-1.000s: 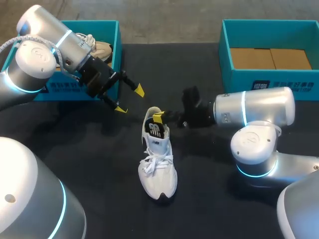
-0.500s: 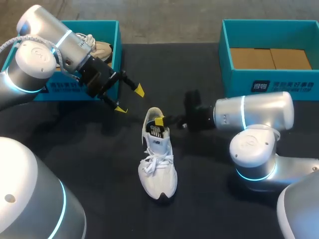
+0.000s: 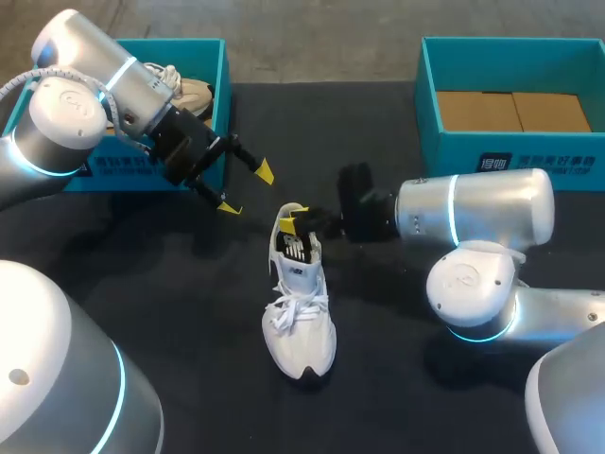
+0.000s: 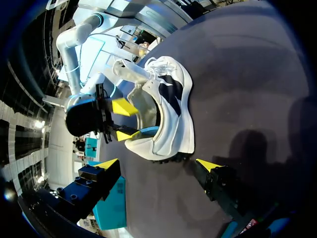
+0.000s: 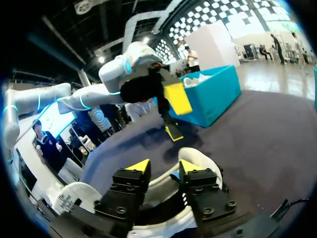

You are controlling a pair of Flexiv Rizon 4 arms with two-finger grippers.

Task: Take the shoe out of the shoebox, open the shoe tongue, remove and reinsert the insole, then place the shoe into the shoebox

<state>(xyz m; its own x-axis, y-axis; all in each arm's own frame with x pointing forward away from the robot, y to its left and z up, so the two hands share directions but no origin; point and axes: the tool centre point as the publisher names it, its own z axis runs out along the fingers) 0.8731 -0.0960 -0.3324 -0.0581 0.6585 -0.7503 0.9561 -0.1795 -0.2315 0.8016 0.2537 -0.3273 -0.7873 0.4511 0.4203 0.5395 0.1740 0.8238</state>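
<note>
White lace-up sneaker (image 3: 298, 322) upright on black desk (image 3: 189, 312) at frame centre, toe toward lower edge. Right jaws part-open, astride heel rim, no clamp visible. Left jaws spread wide, empty, beside teal cardboard shoebox (image 3: 223, 95), upper left.

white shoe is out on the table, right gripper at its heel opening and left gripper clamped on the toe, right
Not quite: the left gripper is not clamped on the toe. The head view shows it open and clear of the white shoe, beside the left shoebox. The shoe is out on the table, with the right gripper at its heel opening.
</note>
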